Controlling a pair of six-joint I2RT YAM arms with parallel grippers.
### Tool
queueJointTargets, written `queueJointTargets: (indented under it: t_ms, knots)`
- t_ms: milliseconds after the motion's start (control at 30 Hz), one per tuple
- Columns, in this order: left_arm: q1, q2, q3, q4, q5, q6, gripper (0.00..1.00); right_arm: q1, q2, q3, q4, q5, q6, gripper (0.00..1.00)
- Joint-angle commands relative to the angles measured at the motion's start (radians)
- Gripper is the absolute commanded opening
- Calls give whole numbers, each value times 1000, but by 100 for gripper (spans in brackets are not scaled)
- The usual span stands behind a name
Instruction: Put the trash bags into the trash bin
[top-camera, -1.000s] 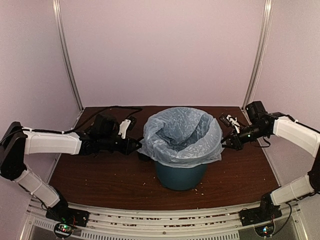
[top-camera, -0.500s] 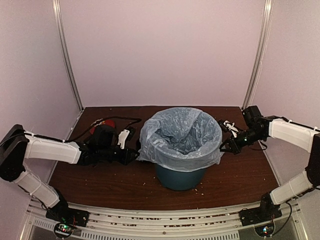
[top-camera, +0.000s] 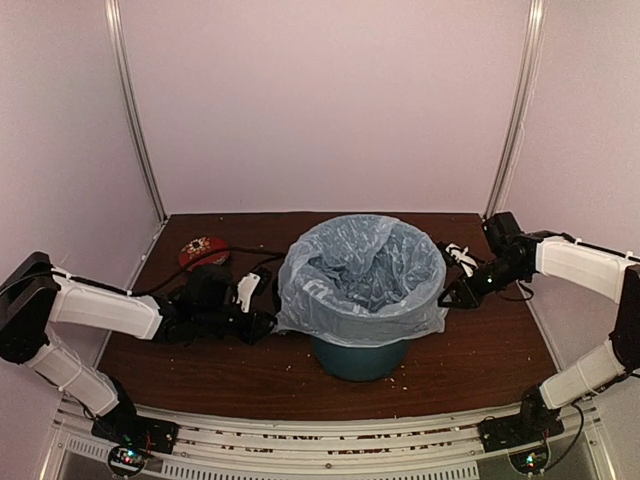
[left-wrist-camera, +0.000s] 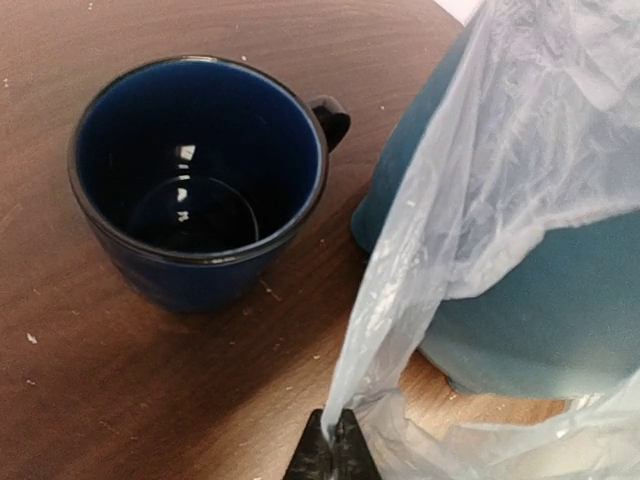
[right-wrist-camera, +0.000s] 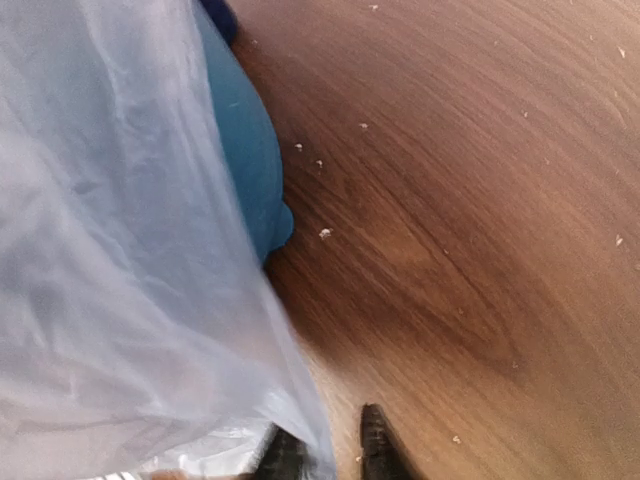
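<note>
The teal trash bin (top-camera: 360, 356) stands mid-table. The pale blue-grey trash bag (top-camera: 360, 270) lines it, its mouth folded out over the rim. My left gripper (top-camera: 268, 322) is low at the bin's left side, shut on the bag's edge (left-wrist-camera: 400, 300); the left wrist view shows its tips (left-wrist-camera: 335, 448) pinching the stretched film beside the bin wall (left-wrist-camera: 560, 300). My right gripper (top-camera: 447, 297) is at the bin's right side. In the right wrist view its fingers (right-wrist-camera: 330, 450) stand apart, with the bag's hem (right-wrist-camera: 120, 250) hanging over the left finger next to the bin (right-wrist-camera: 245, 150).
A dark blue mug (left-wrist-camera: 200, 180) stands upright on the brown table just left of the bin, close to my left gripper. A red round object (top-camera: 203, 250) lies at the back left. Black cables (top-camera: 240, 252) run across the back left.
My left gripper has moved down and toward the near edge with the bag's edge, drawing it lower over the rim and uncovering the red object. The right gripper has dropped slightly.
</note>
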Motion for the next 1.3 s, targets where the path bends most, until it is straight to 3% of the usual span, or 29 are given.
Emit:
queueJointTargets:
  t_ms: [0,67,200,333,467,567,700,867,1000,1267]
  knots:
    - [-4,-94,17,-77,-78,15,25,4,-43,105,-127,106,-38,41]
    - [-4,-158,21,-146,-121,22,39,4,-72,149,-191,169,-66,52]
    - [-4,-267,24,-262,-162,50,54,2,-146,200,-250,278,-87,60]
    - [-4,-360,32,-351,-177,71,59,2,-185,317,-297,314,-84,62]
    - [-3,-439,36,-369,-227,69,59,5,-165,511,-282,254,6,61]
    - [-4,-448,40,-345,-228,75,57,66,-95,703,-272,215,60,50]
    - [-5,-429,58,-329,-224,76,55,284,58,886,-300,323,45,33]
    - [-4,-445,48,-309,-220,60,54,490,258,1079,-449,348,-18,0]
    - [-4,-484,26,-303,-219,35,53,591,309,1054,-480,404,-83,0]
    - [-4,-549,-13,-306,-244,16,53,610,322,994,-506,362,-152,0]
